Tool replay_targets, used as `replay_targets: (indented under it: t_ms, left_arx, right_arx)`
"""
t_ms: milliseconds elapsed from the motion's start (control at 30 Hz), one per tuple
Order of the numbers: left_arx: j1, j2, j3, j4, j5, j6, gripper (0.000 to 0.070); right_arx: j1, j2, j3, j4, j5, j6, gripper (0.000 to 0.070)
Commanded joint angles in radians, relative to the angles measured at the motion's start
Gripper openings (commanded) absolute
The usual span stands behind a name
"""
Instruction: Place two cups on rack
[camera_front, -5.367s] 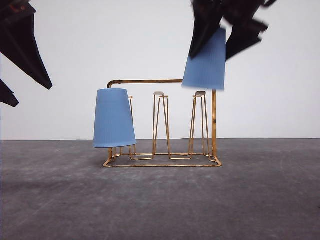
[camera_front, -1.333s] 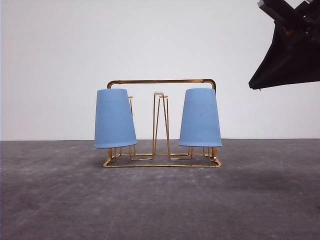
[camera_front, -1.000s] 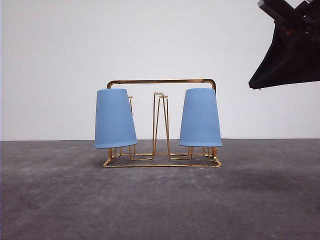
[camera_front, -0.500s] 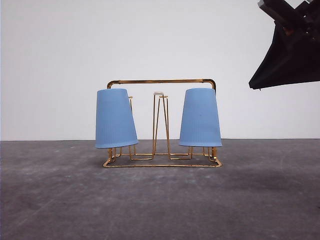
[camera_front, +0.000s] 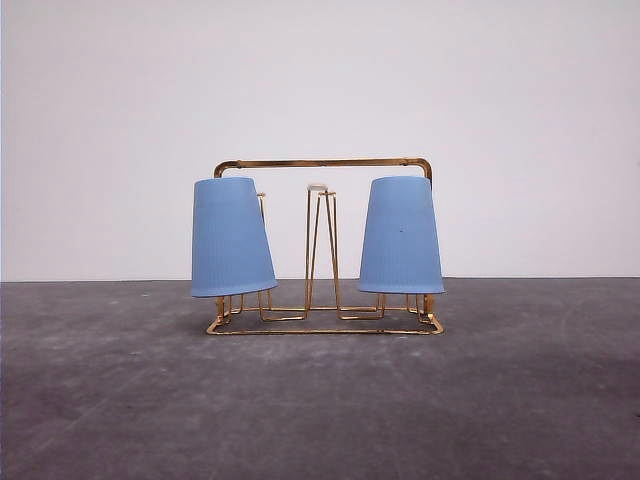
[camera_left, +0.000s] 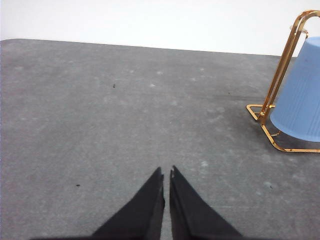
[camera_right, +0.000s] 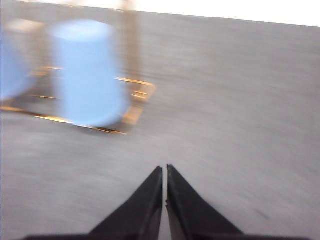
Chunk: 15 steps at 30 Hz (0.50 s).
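Right arm gone from front view at 2 o'clock; both grippers, left (camera_left: 166, 176) and right (camera_right: 164, 172), pressed together, empty. Two light blue ribbed plastic cups (camera_front: 231, 238) (camera_front: 400, 236) sit inverted on gold wire rack (camera_front: 323, 163): likely light, thin-walled; grip mid-wall.

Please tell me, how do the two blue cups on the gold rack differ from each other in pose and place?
The left cup hangs at the rack's left end and leans, its bottom rim kicked out to the right. The right cup sits at the right end, close to upright. The left cup's side reaches just past the frame's left edge, while the right cup stays under the top bar. Both are upside down, light blue, ribbed, alike in size.
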Motion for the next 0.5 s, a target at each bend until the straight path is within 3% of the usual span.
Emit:
replay_targets:
  t_ms: [0,200,467]
  left_arx:
    - [0.002,-0.001,-0.014,-0.004,0.0,0.014,0.0]
    - [0.002,-0.001,-0.014,-0.004,0.0,0.014,0.0]
    - [0.002,-0.001,-0.014,-0.004,-0.001,0.014,0.0]
  right_arx:
    - [-0.047,-0.082,-0.046,0.006,0.031,-0.009,0.001]
    - [-0.181,-0.34,-0.188,0.012,0.036,-0.011,0.001]
    - [-0.231,-0.456,-0.26,0.026,0.0,-0.017,0.001]
